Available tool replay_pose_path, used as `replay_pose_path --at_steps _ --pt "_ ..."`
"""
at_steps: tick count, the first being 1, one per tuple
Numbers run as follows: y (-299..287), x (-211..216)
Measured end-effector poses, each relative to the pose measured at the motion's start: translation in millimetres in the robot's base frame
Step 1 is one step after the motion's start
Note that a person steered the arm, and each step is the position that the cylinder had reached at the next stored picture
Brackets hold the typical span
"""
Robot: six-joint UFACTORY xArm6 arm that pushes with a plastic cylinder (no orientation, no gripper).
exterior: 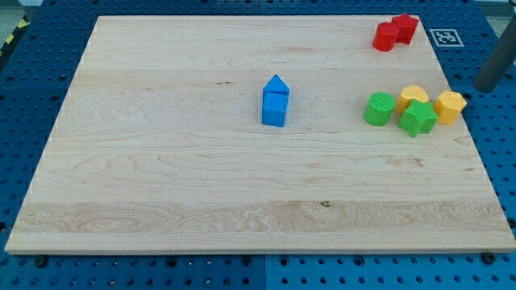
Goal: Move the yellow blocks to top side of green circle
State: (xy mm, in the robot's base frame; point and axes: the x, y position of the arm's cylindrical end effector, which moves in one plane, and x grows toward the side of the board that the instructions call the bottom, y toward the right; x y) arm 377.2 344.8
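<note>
My tip (481,89): lower end of a dark rod at the view's right edge, rod cut off by the frame above. It sits just off the board's right edge over the blue perforated base, near the yellow hexagon block (450,105) but apart from it. No jaws on this rig, so nothing spread or pinched; the rod is bare.

Nearest cluster, right side of the wooden board (161,177): yellow hexagon block, ridged printed plastic, just beside the green star block (418,118). Second yellow block (413,97), rounded top, exact shape hard to make out because the green star block covers its lower part; it sits at the upper right of the green circle (378,109). Green circle is a short cylinder, left end of the cluster, close to or touching the green star block; cannot tell which.

Top right corner: two red blocks (394,31) pressed together, one rounded, the other star-like, outlines blurry.

Board centre: two blue blocks (275,101) in contact, the lower one a cube, the upper one pointed, partly hidden behind the cube.

Board is pale wood with visible grain. White fiducial tag (444,36) on the base (500,161).
</note>
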Motion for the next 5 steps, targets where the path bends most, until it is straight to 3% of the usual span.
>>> replay_pose_path --at_steps 2,3,5 --pt "1 11" --pt "1 52" --pt "-56 55"
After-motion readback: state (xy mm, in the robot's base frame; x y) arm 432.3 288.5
